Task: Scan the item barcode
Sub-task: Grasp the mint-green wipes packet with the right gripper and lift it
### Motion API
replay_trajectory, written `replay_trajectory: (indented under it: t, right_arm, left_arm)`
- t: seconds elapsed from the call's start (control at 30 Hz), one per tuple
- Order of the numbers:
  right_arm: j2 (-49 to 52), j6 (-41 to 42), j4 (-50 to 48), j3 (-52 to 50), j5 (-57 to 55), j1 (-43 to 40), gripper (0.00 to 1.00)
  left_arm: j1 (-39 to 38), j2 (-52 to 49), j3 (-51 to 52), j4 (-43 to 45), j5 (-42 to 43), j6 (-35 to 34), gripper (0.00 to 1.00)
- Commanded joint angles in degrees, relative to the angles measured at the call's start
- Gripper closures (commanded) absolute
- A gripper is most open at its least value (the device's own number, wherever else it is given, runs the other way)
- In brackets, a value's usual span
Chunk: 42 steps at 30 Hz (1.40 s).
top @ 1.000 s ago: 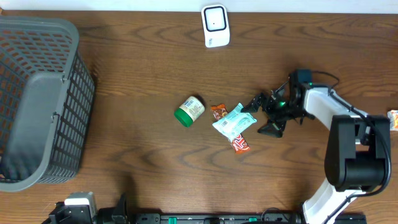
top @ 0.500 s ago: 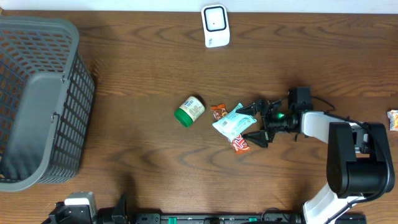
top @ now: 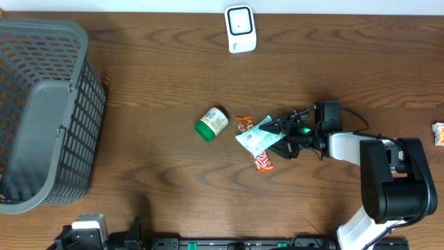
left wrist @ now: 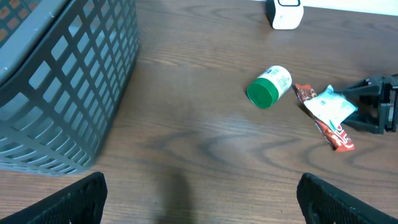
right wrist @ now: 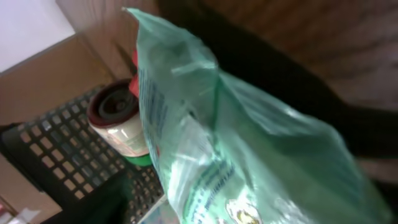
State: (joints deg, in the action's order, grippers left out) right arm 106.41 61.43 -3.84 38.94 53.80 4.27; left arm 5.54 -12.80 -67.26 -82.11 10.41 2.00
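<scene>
While right end effector (top: 275, 136) straddles green pouch (top: 257, 139) — grip unclear, snack bar (top: 264, 163) beneath, jar (top: 211, 123) nearby

A dark wood-grain table (top: 159, 187) ends at a pale strip (top: 139, 5) behind.

you won't find a word here that you can actually read. the pale green packet (right wrist: 249, 155) carries rows of small blue print down its face in the right wrist view, with part of a round emblem near the lower edge, but the blur leaves no letter legible. the red wrapper (top: 264, 162) shows white lettering too small to make out. the label on the green-lidded jar (top: 212, 122) has dark print, equally unreadable, and nothing legible shows on the white scanner (top: 241, 28).
</scene>
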Motion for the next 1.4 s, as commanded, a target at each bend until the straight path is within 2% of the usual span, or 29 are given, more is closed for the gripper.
replay_trajectory:
  t: [0.0, 0.07, 0.23, 0.53, 0.77, 1.1, 1.37]
  right_arm:
    - [6.3, -0.8, 1.4, -3.7, -30.1, -0.3, 0.45]
    - [6.3, -0.7, 1.0, -3.7, -32.0, -0.3, 0.64]
    - [6.3, -4.2, -3.4, -3.7, -34.0, -0.3, 0.99]
    - [4.4, -14.6, -14.8, -3.7, -25.3, -0.3, 0.99]
    - [-7.8, -15.0, -14.9, -3.7, -13.9, -1.7, 0.99]
    - [-36.7, -13.0, -4.7, -3.7, -12.7, -1.5, 0.98]
    - [-48.7, -11.7, 5.6, -3.7, -11.8, -1.6, 0.98]
  left_arm:
    - [0.2, 0.2, -0.2, 0.1, 0.5, 0.9, 0.02]
    - [0.2, 0.2, -0.2, 0.1, 0.5, 0.9, 0.02]
    - [0.2, 0.2, -0.2, 0.1, 0.5, 0.9, 0.02]
    - [0.2, 0.2, -0.2, 0.1, 0.5, 0.9, 0.02]
    - [0.2, 0.2, -0.2, 0.1, 0.5, 0.9, 0.02]
    - [0.2, 0.2, -0.2, 0.1, 0.5, 0.9, 0.02]
    - [0.2, 0.2, -0.2, 0.1, 0.5, 0.9, 0.02]
